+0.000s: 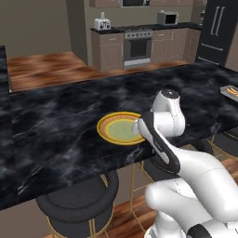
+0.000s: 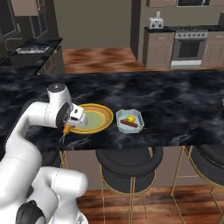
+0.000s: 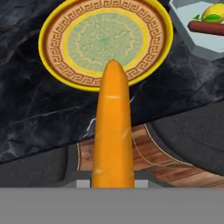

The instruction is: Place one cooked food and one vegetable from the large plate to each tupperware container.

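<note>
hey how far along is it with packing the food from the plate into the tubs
Partly done. One tupperware container already holds a sausage and a yellow vegetable. The large plate looks empty. The gripper holds a carrot by the counter edge. A second container sits far right; its contents are unclear, and the carrot presumably goes there.

The white arm rises from the base, bends at a raised elbow, then folds forward and down over the near edge of the counter. The wrist is angled downward, with the hand beside the near rim of the large plate (image 2: 89, 118). The gripper (image 2: 66, 130) points down and is closed on a carrot (image 3: 113, 131), which runs lengthwise between the fingers, tip extending beyond the hand
</note>
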Robot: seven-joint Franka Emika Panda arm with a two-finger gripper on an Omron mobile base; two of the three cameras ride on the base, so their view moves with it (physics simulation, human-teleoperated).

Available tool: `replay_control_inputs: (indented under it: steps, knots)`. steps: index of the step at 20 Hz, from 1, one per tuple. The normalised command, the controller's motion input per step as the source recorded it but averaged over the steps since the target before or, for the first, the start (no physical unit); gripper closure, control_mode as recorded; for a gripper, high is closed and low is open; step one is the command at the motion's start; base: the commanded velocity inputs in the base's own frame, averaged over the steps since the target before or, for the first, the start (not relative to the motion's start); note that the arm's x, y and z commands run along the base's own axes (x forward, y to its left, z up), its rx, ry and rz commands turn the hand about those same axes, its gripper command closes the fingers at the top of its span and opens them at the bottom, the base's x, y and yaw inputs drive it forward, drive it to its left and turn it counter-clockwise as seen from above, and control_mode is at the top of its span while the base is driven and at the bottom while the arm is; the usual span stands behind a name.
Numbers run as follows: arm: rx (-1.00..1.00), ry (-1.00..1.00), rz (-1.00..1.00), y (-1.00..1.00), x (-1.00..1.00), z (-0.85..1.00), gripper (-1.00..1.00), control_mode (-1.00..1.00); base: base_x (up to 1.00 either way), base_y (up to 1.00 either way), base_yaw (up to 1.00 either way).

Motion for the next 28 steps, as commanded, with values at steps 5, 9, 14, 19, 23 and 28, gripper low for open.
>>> replay_control_inputs:
  steps: [5, 9, 14, 19, 23, 28]
  knots:
    - [0.0, 0.0, 0.0, -0.02, -0.02, 0.0, 1.0, -1.0, 0.0, 0.0, 0.0]
    - [0.0, 0.0, 0.0, 0.0, 0.0, 0.0, 1.0, 1.0, -0.17, -0.17, -0.02]
    - [0.0, 0.0, 0.0, 0.0, 0.0, 0.0, 1.0, 1.0, -0.32, -0.67, 0.0]
    - [0.0, 0.0, 0.0, 0.0, 0.0, 0.0, 1.0, 1.0, -0.07, -0.99, 0.0]
    - [0.0, 0.0, 0.0, 0.0, 0.0, 0.0, 1.0, 1.0, 0.0, -0.93, 0.0]
    - [0.0, 0.0, 0.0, 0.0, 0.0, 0.0, 1.0, 1.0, 0.0, -1.0, 0.0]
